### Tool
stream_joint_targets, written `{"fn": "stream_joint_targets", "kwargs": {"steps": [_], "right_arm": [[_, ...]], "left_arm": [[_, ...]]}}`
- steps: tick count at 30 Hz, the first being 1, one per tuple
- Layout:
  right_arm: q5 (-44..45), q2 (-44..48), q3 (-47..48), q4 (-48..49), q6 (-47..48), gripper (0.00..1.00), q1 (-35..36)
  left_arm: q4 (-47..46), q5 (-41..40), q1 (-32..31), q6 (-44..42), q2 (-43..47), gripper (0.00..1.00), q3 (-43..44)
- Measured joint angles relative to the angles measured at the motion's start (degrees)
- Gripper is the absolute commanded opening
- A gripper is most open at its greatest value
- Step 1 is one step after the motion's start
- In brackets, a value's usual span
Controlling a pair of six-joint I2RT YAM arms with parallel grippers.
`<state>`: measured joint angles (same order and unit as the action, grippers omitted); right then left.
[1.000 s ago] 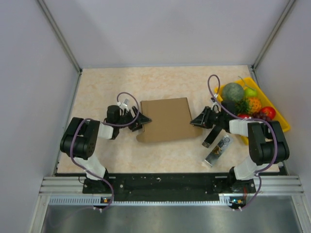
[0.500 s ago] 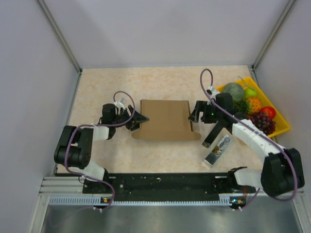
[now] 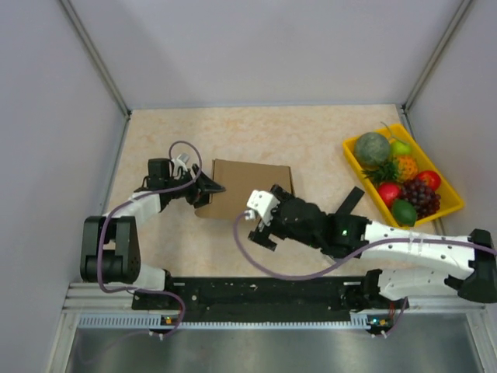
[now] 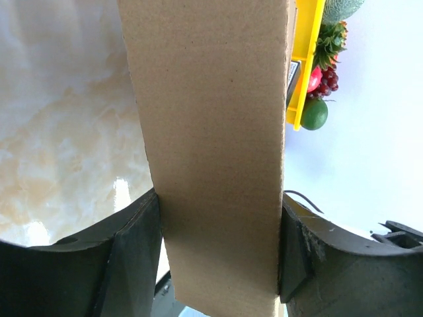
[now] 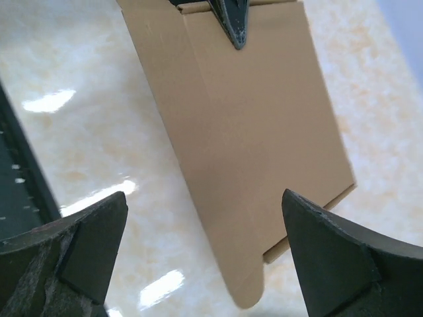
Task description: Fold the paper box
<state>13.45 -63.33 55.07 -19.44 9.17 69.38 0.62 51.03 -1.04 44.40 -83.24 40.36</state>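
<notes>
The paper box point(image 3: 242, 189) is a folded brown cardboard shape left of the table's middle. My left gripper point(image 3: 208, 189) is shut on its left end. In the left wrist view the cardboard wall point(image 4: 211, 132) fills the gap, touching both black fingers point(image 4: 132, 254). My right gripper point(image 3: 261, 222) reaches across from the right and hovers open by the box's near right corner. In the right wrist view its fingertips point(image 5: 89, 241) stand wide apart over the box point(image 5: 251, 125) and its rounded flap, touching nothing.
A yellow tray point(image 3: 435, 216) of plastic fruit sits at the right edge and also shows in the left wrist view point(image 4: 307, 53). A black strip point(image 3: 351, 200) lies beside it. Grey walls close three sides, and a metal rail point(image 3: 264, 294) runs along the near edge.
The right gripper left the box's right end, opened wide and swung to its near side. The box shifted left, with the left gripper closing onto its left end.
</notes>
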Motion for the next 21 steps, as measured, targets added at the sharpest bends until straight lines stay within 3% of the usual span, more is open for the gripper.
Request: {"fn": "stream_joint_targets", "kwargs": {"steps": [9,14,21], "right_arm": [[23.82,-19.54,0.55,9.11,17.35,0.98,13.49],[31.23,-24.2,0.55,15.67,24.28,0.93,14.14],[40.81,-30.64,-3.08,37.22,39.08,0.91,14.12]], "left_arm": [[2.75,3.93,0.46,3.76,3.34,0.56,-0.72],[5.05,5.49,2.19,4.04,5.4,0.58,-0.72],[5.51,7.63,3.1,6.99,6.58,0.59,-2.75]]}}
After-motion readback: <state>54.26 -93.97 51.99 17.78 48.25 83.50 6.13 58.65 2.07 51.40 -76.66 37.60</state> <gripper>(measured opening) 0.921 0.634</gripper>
